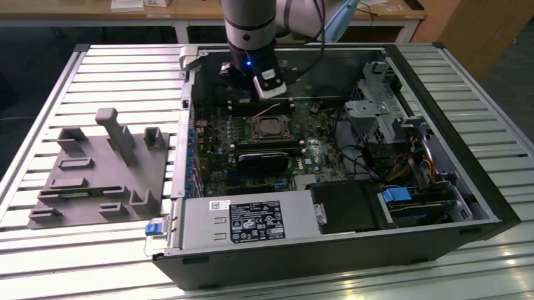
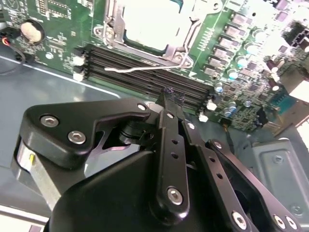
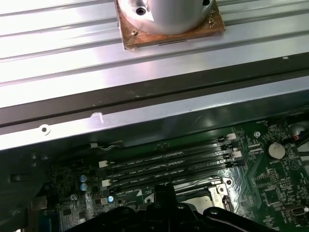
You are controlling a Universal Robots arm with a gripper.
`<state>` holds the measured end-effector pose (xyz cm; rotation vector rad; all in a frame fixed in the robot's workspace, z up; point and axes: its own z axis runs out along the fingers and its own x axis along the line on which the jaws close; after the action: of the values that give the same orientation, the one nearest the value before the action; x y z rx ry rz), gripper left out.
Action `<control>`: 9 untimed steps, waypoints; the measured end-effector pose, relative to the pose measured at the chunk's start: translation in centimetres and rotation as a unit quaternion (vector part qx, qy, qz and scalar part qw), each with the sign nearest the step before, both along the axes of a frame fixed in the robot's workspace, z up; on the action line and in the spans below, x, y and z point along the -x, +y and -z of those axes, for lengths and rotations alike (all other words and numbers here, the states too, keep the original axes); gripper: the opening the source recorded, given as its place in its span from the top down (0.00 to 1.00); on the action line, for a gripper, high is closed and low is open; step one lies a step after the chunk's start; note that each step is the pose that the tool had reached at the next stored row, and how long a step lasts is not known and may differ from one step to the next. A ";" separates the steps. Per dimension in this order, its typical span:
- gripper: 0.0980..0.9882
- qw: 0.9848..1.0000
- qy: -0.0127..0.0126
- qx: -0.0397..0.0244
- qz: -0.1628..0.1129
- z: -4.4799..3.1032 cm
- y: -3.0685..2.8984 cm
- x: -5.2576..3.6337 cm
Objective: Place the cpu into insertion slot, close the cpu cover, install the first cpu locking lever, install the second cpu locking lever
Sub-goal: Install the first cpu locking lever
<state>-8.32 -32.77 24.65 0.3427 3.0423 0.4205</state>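
As the arm [image 1: 249, 25] is hanging over the open case, counter [image 1: 109, 69]: slatted metal surface that is carrying everything in the scene.
fixture [image 1: 100, 169]: grey block with upright posts and slots, sitting on the counter at the exterior view's left, just beside the case.
case [image 1: 492, 206]: dark computer housing lying on its side with its lid off, exposing the green circuit board [image 1: 217, 150].
power supply [image 1: 250, 220]: silver box lying along the case's near wall.
claw [image 2: 166, 95]: closed on itself and gripping no part; in the second wrist view it is lying over the memory slots [image 2: 125, 60], near the socket. Whether it is touching them cannot be told.
cpu [image 2: 149, 19]: pale flat square sitting in the insertion slot [image 1: 271, 129], near the middle of the circuit board.
cpu cover [image 2: 111, 24]: silver frame lying flat around the cpu, its window showing the chip's top.
locking lever [image 2: 140, 69]: thin pale wire lying across the memory slots, just beside the cpu cover.
drive cage [image 1: 376, 112]: metal bays and cables sitting toward the exterior view's right of the circuit board.
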 end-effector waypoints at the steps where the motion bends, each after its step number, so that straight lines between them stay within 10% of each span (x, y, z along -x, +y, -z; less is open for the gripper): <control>1: 0.99 1.000 0.000 0.000 0.000 0.00 0.00 -0.13; 9: 0.99 1.000 0.000 0.000 0.000 0.00 -0.01 -0.95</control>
<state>-7.36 -32.78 24.65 0.3428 3.0423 0.4205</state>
